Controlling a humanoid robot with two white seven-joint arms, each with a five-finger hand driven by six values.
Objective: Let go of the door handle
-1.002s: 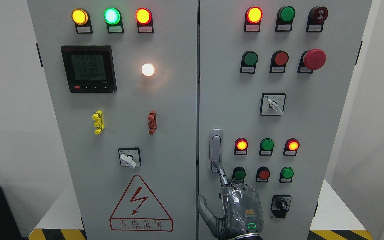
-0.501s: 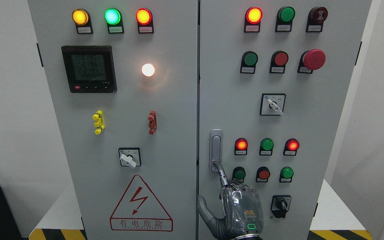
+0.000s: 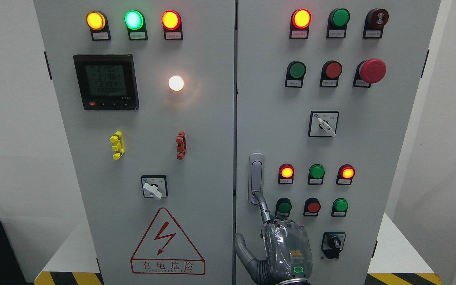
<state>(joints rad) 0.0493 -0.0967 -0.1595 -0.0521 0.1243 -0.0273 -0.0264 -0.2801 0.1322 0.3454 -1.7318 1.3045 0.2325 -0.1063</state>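
Room: white walls (image 3: 10, 118); a grey cabinet (image 3: 212, 118) with two doors stands on a white floor marked with yellow-black stripes.
Left door: three lit lamps on top, one meter (image 3: 106, 82), one white lamp (image 3: 176, 83), one yellow clip (image 3: 116, 145), one red clip (image 3: 180, 145), one switch (image 3: 153, 187), one warning triangle (image 3: 167, 242).
Handle (image 3: 256, 174): upright, at the right door's left edge.
Robot hand (image 3: 281, 245): right one, below the handle; index fingertip (image 3: 256, 194) touches the handle's lower end, other fingers curled, gripping nothing.
Right door: two selector switches, one red mushroom button (image 3: 373, 70).
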